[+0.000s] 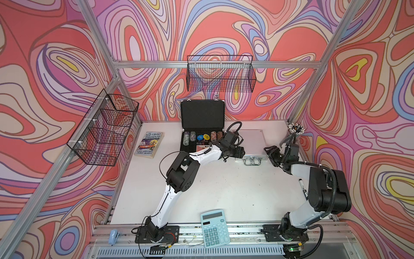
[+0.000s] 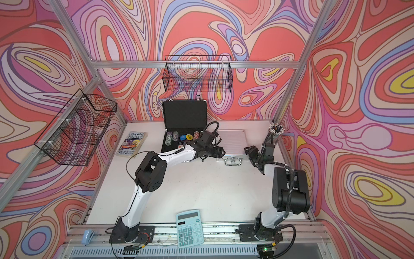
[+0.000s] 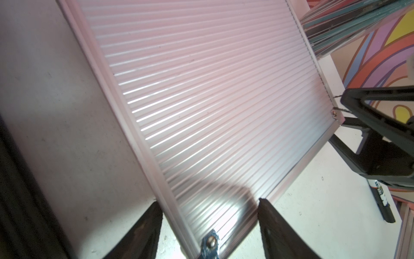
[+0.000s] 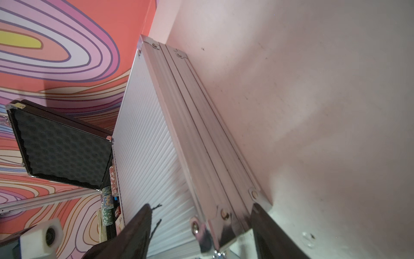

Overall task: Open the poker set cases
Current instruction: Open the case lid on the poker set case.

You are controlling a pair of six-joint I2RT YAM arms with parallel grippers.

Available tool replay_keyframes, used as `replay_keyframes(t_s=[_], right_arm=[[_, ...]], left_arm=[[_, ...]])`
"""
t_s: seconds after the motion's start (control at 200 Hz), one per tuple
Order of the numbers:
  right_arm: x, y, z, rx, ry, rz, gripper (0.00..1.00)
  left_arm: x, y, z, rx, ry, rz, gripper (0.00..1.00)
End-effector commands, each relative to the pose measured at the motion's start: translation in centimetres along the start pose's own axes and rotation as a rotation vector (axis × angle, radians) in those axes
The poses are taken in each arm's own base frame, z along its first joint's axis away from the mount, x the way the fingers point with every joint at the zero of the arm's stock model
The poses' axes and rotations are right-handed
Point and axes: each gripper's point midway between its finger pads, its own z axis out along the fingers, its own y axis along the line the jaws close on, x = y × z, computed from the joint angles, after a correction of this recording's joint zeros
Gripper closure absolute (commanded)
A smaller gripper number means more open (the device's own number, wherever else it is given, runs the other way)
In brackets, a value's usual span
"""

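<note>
Left fingers (image 3: 143,231): spread wide on the left gripper (image 3: 208,201). A near corner of the silver case (image 3: 212,101) is straddled and nothing is pinched (whether metal is touched cannot be told).
Right fingers (image 4: 134,231): likewise spread on the right gripper (image 4: 200,206). The other near corner is bracketed, one finger over the ribbed lid, the other down by the base at the table.
Silver case: closed and lying flat at about 1 o'clock on the table (image 1: 212,190), just beside the black case. The grippers are seen at its 7 and 5 o'clock corners in both top views.
Handle (image 1: 252,161): folded out from the case's 6 o'clock edge.
Handling: the shell is judged stiff, with smooth metal that is likely slippery along the ribs. If chips are packed inside, the base should be heavy and stay put while the lighter lid is raised.
Hold: the lid's front lip near the corners is favoured, with the hinge presumed at 12 o'clock. Latches cannot be made out here.
Black case (image 1: 202,116): at 12 o'clock, already open, its lid upright, with chips (image 1: 192,136) shown in the base.
</note>
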Motion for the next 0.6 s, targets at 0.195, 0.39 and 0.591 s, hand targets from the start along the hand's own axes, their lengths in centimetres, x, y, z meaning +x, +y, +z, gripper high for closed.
replay_keyframes(t_s=[0.195, 0.39, 0.591], right_arm=[[1.1, 5.3, -1.3, -0.193, 0.064, -0.003, 0.29], [1.4, 5.3, -1.2, -0.23, 0.054, 0.03, 0.29], [1.1, 5.6, -1.2, -0.265, 0.035, 0.052, 0.29]], left_arm=[[-0.9, -3.5, -1.4, 0.085, -0.015, 0.039, 0.32], [-2.0, -4.3, -2.2, 0.098, -0.036, 0.044, 0.33], [-2.4, -4.6, -2.7, 0.104, -0.045, 0.043, 0.33]])
